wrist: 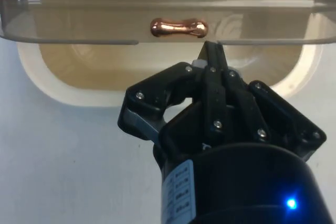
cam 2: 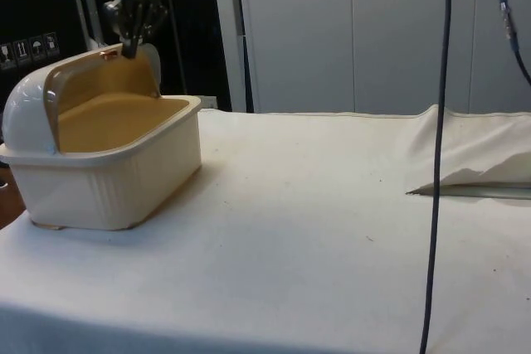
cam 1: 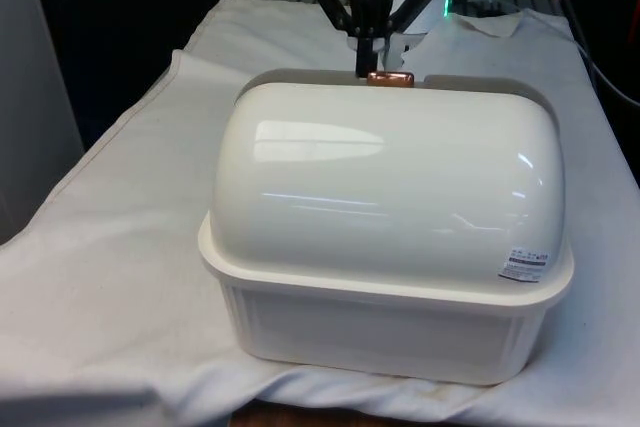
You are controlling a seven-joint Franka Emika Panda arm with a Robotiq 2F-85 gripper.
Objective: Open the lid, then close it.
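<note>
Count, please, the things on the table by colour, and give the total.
Cream: 1, the bread box with its roll lid open
Copper: 1, the lid's handle
White: 1, the cloth
Black: 1, the end effector, by the handle
Total: 4

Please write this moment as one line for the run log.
bread box: open | lid: rolled back | hand: shut, at copper handle | inside: nothing seen | phase: before closing
</note>
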